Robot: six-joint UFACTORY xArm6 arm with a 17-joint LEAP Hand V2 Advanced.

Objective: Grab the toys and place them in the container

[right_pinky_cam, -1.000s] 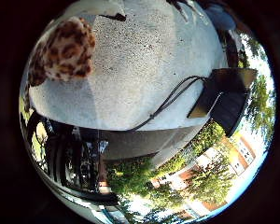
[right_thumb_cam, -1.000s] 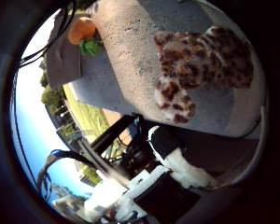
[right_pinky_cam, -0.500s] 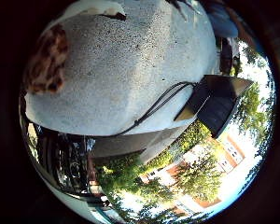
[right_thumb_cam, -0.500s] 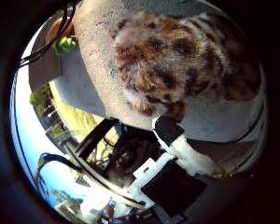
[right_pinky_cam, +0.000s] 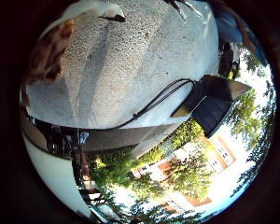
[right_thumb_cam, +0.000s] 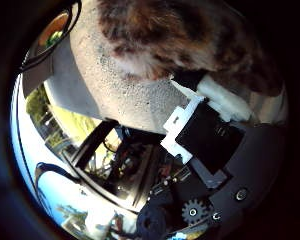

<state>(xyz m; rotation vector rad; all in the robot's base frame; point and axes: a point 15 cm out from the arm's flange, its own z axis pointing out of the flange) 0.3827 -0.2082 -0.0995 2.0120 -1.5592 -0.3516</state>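
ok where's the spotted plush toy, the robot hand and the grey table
spotted plush toy (right_thumb_cam: 180, 35): thumb side palm view, on its fur
robot hand (right_thumb_cam: 210, 135): thumb side palm view, on a black part
grey table (right_pinky_cam: 130, 70): little finger side palm view, on its top

- We are finding no readable text, label, number or sign in either palm view.
- We are seeing the speckled desk (right_pinky_cam: 130, 70) carrying no print that we can make out.
- We are looking at the spotted plush toy (right_thumb_cam: 190, 30), which is showing only its fur pattern and no tag with lettering.
- We are seeing the hand (right_thumb_cam: 210, 130) showing white and black parts with no marking we can read.
- We are noticing a brick building (right_pinky_cam: 196, 172) among trees beyond the desk, too small for any sign on it to be read.
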